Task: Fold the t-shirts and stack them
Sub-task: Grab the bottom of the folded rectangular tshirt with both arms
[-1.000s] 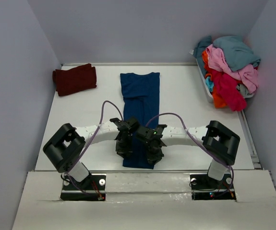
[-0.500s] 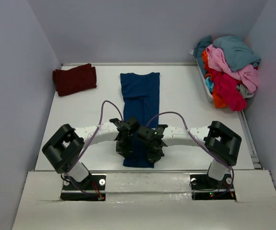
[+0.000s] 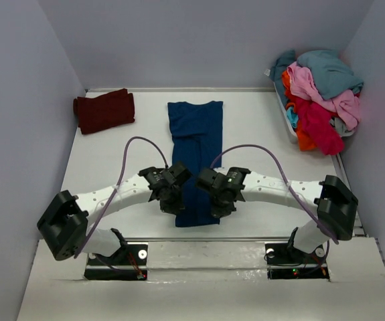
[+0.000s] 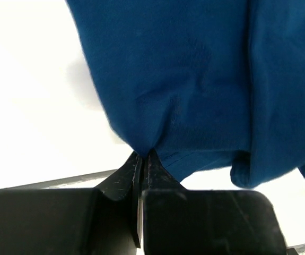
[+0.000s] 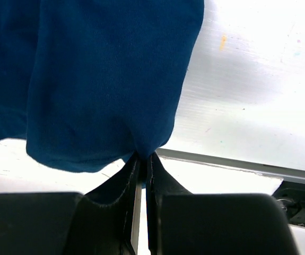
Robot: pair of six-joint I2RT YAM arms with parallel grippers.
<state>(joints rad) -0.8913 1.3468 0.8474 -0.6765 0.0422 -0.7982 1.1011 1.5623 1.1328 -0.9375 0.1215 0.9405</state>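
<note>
Near edge, two grippers: the left gripper (image 4: 144, 155) and the right gripper (image 5: 143, 155) each clamp tight on the near hem of the one blue t-shirt (image 3: 195, 124), stretched lengthwise up the surface (image 3: 259, 154). Far left lies one folded maroon t-shirt (image 3: 104, 110); far right, one basket (image 3: 289, 130) heaped with teal, pink, red, orange t-shirts (image 3: 323, 87).

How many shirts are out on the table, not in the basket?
2. The blue t-shirt in the middle, its near edge pinched by the left gripper and right gripper; the folded maroon t-shirt far left. The heap in the basket may hide more.
</note>
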